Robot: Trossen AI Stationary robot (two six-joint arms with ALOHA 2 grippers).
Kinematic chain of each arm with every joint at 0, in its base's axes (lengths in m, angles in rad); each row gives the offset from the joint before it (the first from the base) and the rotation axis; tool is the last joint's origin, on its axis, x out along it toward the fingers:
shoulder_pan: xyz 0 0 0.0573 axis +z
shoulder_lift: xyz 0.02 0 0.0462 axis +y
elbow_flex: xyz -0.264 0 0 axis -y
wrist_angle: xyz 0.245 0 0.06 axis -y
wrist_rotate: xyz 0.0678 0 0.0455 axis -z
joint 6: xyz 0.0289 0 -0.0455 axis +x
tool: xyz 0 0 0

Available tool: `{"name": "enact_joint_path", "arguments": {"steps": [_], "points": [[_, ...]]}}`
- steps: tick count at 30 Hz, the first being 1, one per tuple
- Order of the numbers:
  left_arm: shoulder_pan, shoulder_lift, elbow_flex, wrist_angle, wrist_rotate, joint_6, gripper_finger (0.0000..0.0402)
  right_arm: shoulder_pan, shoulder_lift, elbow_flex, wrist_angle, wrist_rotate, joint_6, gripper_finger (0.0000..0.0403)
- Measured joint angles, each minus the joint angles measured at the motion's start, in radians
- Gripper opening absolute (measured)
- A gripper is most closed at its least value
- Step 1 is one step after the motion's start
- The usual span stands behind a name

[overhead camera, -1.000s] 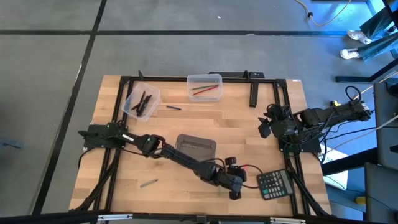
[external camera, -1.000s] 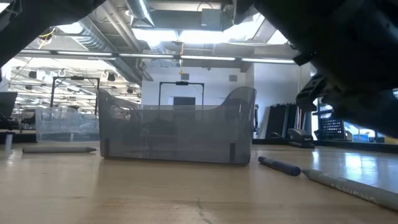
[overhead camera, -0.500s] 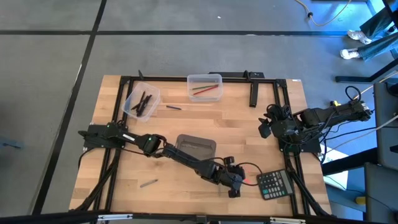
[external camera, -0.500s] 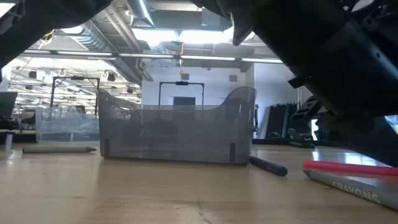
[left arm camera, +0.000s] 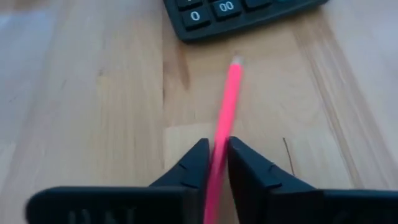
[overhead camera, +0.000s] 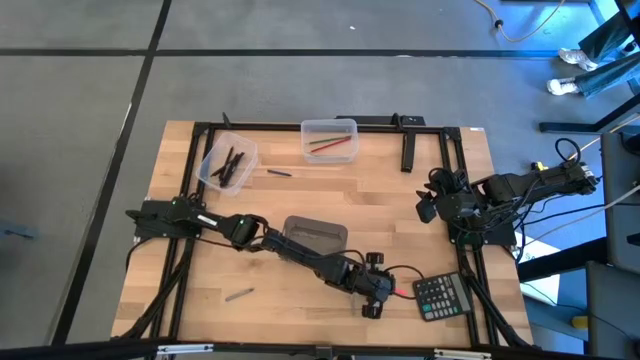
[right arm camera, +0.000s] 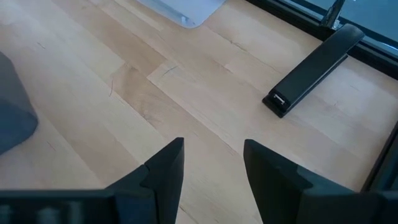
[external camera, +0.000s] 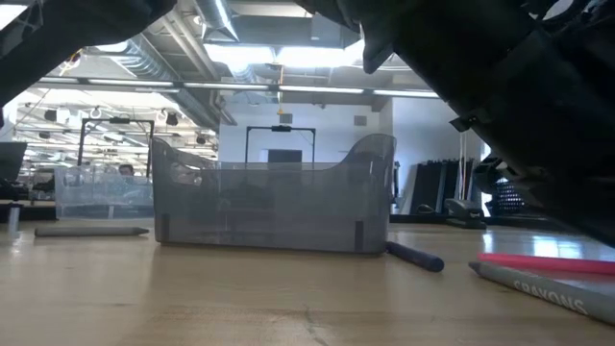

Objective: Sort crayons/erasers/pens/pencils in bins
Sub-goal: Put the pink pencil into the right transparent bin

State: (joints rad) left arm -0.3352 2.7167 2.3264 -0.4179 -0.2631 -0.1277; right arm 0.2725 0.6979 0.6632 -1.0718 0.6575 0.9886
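Observation:
My left gripper (left arm camera: 217, 146) is down at the table's near side, just left of the black calculator (overhead camera: 443, 296), and is shut on a pink stick (left arm camera: 227, 99). In the low view that stick (external camera: 548, 259) shows level above a grey crayon (external camera: 538, 286), with a dark pen (external camera: 415, 256) lying by the smoky grey bin (overhead camera: 315, 236). Two clear bins stand at the back: one (overhead camera: 228, 160) holds dark sticks, the other (overhead camera: 330, 138) a red and a green one. My right gripper (right arm camera: 211, 162) waits open at the right side (overhead camera: 428, 205). My left gripper pinches the pink stick between its two fingers (left arm camera: 193, 165), at a stretch (left arm camera: 219, 140) back from its far end. The fingers slant down toward the calculator, and the stick runs on forward out of them. Its far tip (left arm camera: 236, 61) is close to the calculator's edge; whether it rests on the wood I cannot tell.
A thick black bar (overhead camera: 410, 155) lies at the back right, also in the right wrist view (right arm camera: 314, 68). A dark stick (overhead camera: 279, 173) lies loose near the back bins and a grey one (overhead camera: 238, 294) near the front left. Black frame rails border the table.
My left gripper has sunk a little toward the table and rolled about its own axis, shifting slightly toward the table's left. In the low view the pink stick has come into sight above the grey crayon, and the dark pen has slid closer to the grey bin.

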Motion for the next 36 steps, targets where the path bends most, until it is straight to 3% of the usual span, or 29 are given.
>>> {"name": "enact_joint_path", "arguments": {"steps": [7,19,36], "points": [[0.015,-0.001,-0.001,-0.009,0.033,0.011,0.0005,0.000,0.000,0.000,-0.003,0.001,0.000,0.0171],[0.032,-0.002,0.025,0.010,0.018,0.105,0.0006,0.000,0.000,0.000,-0.022,0.032,-0.001,0.0171],[0.083,-0.176,0.027,-0.141,0.011,0.105,0.0013,0.000,-0.035,0.000,-0.105,0.094,0.058,0.0171]]}}
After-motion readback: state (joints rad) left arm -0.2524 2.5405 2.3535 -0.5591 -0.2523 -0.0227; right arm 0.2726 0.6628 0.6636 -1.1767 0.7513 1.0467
